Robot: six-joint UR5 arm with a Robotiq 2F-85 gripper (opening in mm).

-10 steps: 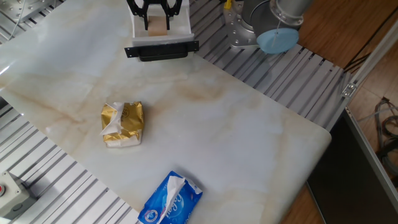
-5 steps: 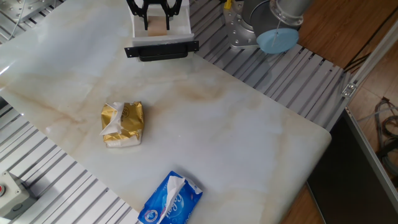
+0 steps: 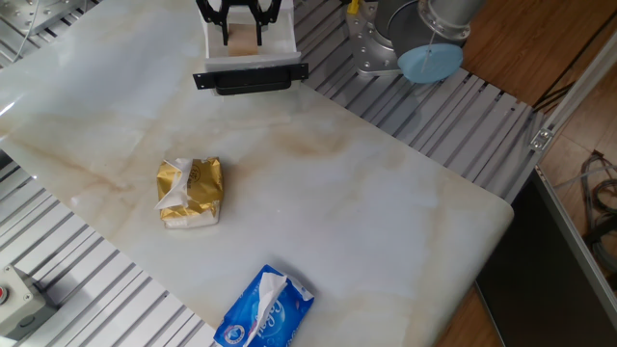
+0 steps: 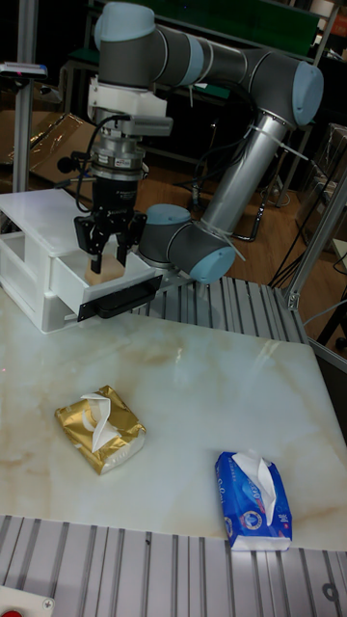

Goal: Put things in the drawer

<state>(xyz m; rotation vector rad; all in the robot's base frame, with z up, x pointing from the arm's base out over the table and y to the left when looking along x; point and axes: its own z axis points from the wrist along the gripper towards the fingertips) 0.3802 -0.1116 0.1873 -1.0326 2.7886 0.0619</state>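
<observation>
The drawer (image 3: pixel 251 77) (image 4: pixel 120 297) is pulled open from its white unit (image 4: pixel 29 260) at the far edge of the table, black front toward me. My gripper (image 3: pixel 245 40) (image 4: pixel 109 262) reaches down into the open tray. Its black fingers sit on both sides of the small tan wooden cube (image 3: pixel 245 35) (image 4: pixel 106 275), opening to let it go. The cube is low inside the tray; whether it touches the tray floor I cannot tell.
A gold foil packet (image 3: pixel 191 191) (image 4: pixel 99 427) lies mid-left on the marble top. A blue-and-white tissue pack (image 3: pixel 265 308) (image 4: pixel 253 501) lies near the front edge. The arm's base (image 3: pixel 386 39) stands right of the drawer. Slatted metal borders the table.
</observation>
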